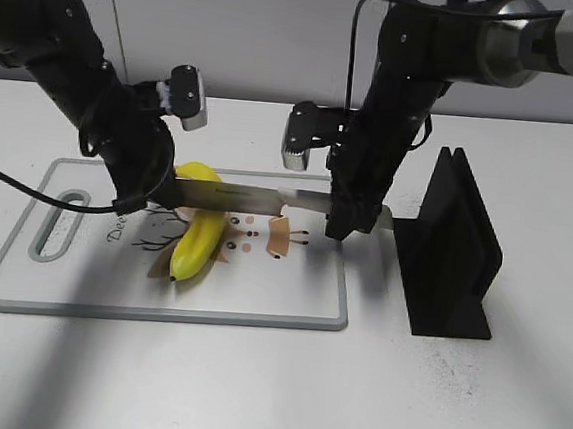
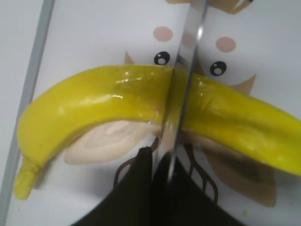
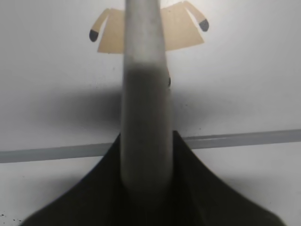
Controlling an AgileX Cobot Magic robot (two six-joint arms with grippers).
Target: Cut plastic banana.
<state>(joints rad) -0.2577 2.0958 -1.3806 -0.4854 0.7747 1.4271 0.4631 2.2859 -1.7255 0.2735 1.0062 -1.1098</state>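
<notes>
The plastic banana (image 1: 199, 237) is yellow and lies on the white cutting board (image 1: 290, 285). It also shows in the left wrist view (image 2: 94, 101). A long knife (image 1: 258, 200) lies level across the banana's middle, with its blade (image 2: 188, 61) pressed edge-down on it. My left gripper (image 1: 153, 188) is shut on the blade's tip end (image 2: 162, 160), just left of the banana. My right gripper (image 1: 351, 220) is shut on the knife's grey handle (image 3: 143, 70) at the board's right edge. I cannot tell whether the banana has parted.
A black knife stand (image 1: 454, 249) stands upright on the table just right of the board. The board has a grey rim (image 3: 235, 140), a handle slot (image 1: 57, 225) at its left end and a printed deer picture (image 2: 221, 44) under the banana.
</notes>
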